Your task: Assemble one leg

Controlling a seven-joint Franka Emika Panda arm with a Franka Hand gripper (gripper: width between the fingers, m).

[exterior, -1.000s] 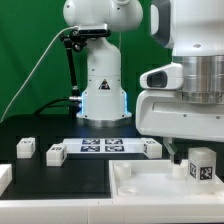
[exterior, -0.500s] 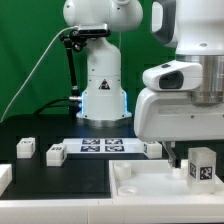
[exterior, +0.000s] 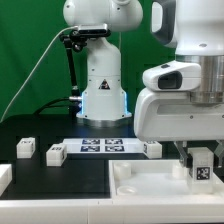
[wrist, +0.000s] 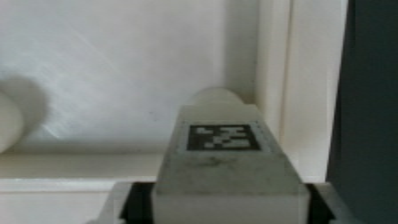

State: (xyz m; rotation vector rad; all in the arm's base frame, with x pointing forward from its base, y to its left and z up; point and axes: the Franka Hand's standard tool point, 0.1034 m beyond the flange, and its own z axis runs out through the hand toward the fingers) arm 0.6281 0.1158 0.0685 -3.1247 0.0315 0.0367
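Observation:
My gripper [exterior: 200, 163] is shut on a leg [exterior: 201, 172], a small white block with a marker tag facing the camera. It holds the leg upright over the right end of the large white square piece [exterior: 140, 188]. In the wrist view the leg [wrist: 222, 150] sits between my two dark fingers [wrist: 139, 205], with the white piece's surface [wrist: 107, 70] below it and a raised rim beside it. Three more legs lie on the black table: two at the exterior view's left [exterior: 26, 148] [exterior: 56, 153] and one in the middle [exterior: 151, 148].
The marker board [exterior: 102, 146] lies flat behind the white piece. The robot's base [exterior: 103, 90] stands at the back centre with a cable on its left. A white part's corner [exterior: 4, 178] shows at the left edge.
The arm has stayed in place, and the gripper has closed on the leg.

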